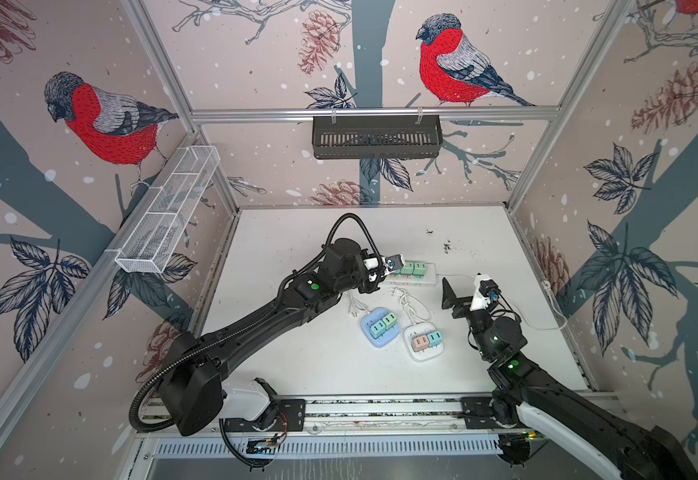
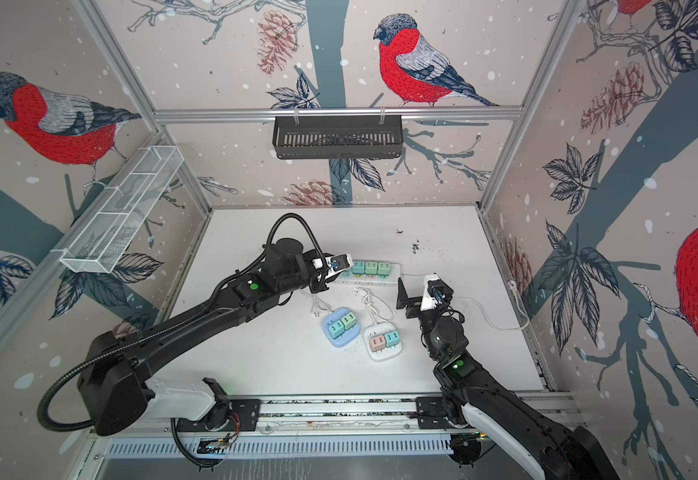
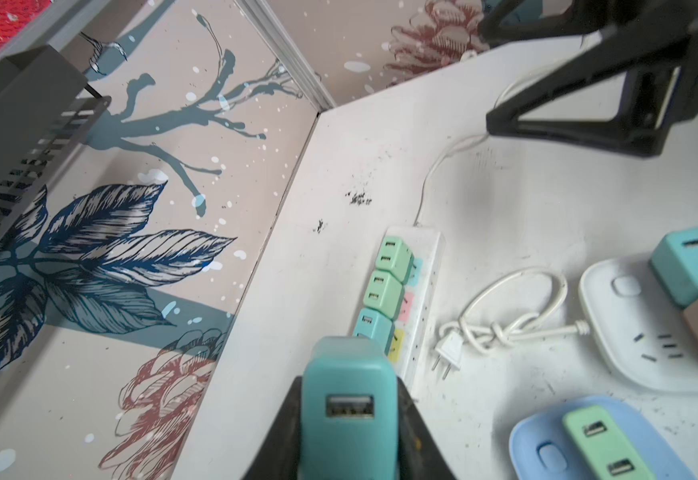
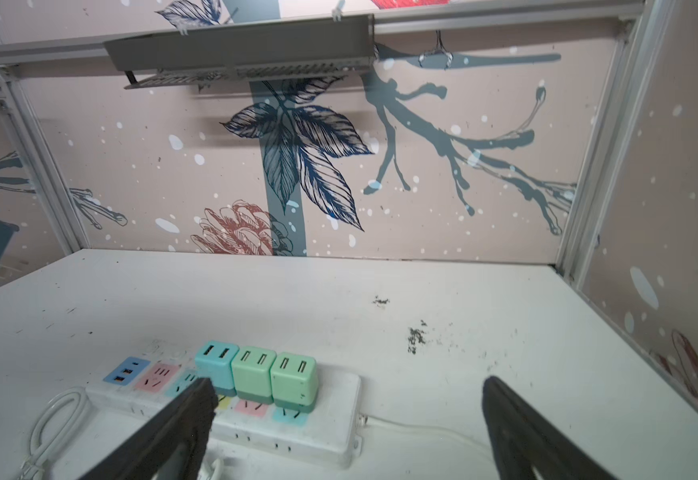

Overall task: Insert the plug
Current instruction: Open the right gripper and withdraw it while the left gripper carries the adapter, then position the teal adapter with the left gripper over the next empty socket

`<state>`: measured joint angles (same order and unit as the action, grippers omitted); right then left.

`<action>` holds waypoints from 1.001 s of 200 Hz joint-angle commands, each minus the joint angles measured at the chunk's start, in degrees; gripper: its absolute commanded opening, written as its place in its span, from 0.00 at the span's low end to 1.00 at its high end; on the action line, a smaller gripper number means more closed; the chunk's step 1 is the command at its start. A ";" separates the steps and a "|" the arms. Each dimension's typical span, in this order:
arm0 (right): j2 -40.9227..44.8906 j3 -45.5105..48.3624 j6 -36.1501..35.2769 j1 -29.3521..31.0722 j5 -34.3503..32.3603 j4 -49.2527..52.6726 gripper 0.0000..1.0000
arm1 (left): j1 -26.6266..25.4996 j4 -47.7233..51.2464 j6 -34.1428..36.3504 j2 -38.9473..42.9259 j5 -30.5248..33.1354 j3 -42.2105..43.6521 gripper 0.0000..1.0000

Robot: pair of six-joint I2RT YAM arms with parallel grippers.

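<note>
Pinching the teal plug (image 3: 347,374) tight between the jaws of the left gripper (image 3: 348,395), at the bottom middle of the left wrist view, with its USB port facing the camera. Hovering it, just right of centre in both top views, over the left end of the white power strip (image 1: 415,281). Hiding the prongs, so not telling whether they are touching the strip. Carrying three seated plugs (image 4: 253,372), one teal and two green, side by side along the strip. Holding the jaws of the right gripper (image 4: 349,386) spread wide, low in the right wrist view, just beside the strip's right end. Showing a blue socket pad (image 1: 376,343) and a white socket pad (image 1: 422,356) below the strip, each bearing two plugs.
</note>
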<state>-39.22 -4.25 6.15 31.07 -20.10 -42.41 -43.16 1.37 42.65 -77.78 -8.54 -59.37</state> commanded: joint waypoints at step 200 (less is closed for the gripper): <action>0.81 9.30 12.94 -12.29 9.85 -10.49 0.99 | 12.03 15.48 17.41 -27.71 -13.59 -16.22 0.00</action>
<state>-38.37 -0.27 17.85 19.70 -12.32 -50.02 -32.62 14.66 57.39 -103.94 -16.05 -73.34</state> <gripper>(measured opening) 0.995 0.288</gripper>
